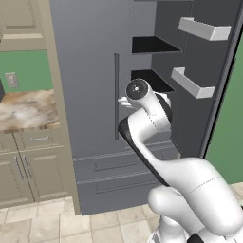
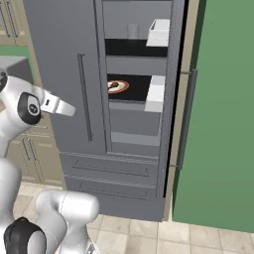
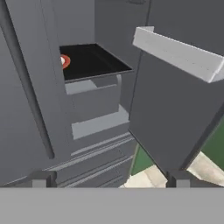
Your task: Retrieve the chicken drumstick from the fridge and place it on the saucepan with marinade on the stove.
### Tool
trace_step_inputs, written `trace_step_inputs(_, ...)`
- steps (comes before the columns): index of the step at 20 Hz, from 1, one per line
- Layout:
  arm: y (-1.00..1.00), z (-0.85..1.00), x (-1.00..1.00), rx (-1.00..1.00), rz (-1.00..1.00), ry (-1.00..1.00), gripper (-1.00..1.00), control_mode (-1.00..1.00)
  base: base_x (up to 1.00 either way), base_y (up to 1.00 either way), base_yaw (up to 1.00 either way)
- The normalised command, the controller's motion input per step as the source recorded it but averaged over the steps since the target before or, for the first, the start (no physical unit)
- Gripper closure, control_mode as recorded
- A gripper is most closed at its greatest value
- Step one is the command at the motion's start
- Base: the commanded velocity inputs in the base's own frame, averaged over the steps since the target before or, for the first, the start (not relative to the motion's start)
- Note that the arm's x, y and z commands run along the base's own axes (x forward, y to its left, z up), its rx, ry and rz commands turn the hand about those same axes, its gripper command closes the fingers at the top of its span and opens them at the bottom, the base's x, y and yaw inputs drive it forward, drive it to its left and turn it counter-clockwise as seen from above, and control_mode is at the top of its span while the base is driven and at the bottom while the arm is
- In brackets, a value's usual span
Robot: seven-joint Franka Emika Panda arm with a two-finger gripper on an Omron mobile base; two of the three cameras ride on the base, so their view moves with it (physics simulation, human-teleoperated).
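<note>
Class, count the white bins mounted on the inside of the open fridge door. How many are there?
2: an upper bin and a lower bin, both on the open door. More could sit above the frame.

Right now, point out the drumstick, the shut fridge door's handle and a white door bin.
drumstick (image 2: pixel 114 85), right base view, its dark middle on the shelf.
handle (image 2: pixel 85 96), right base view, mid-bar.
door bin (image 3: pixel 177 53), hand view, front wall.

White arm (image 1: pixel 190 190), dark joints, round cap, perhaps grey.
</note>
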Motion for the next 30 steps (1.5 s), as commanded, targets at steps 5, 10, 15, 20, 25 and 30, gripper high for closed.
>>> trace_step_inputs(5, 0.35, 0.01, 0.16, -0.02, 0.13, 0.14, -1.00, -1.00, 0.00, 0.00, 0.00)
trace_step_inputs(10, 0.07, 0.02, 0.60, -0.03, 0.00, 0.20, -1.00, -1.00, 0.00, 0.00, 0.00)
trace_step_inputs(15, 0.00, 0.00, 0.89, 0.00, 0.00, 0.06, -1.00, -1.00, 0.00, 0.00, 0.00)
trace_step_inputs(20, 0.16, 0.00, 0.54, 0.00, 0.00, -0.03, -1.00, -1.00, 0.00, 0.00, 0.00)
trace_step_inputs(25, 0.22, 0.00, 0.28, 0.00, 0.01, -0.13, -1.00, -1.00, 0.00, 0.00, 0.00)
trace_step_inputs(30, 0.03, -0.05, 0.13, 0.04, 0.00, -0.16, -1.00, -1.00, 0.00, 0.00, 0.00)
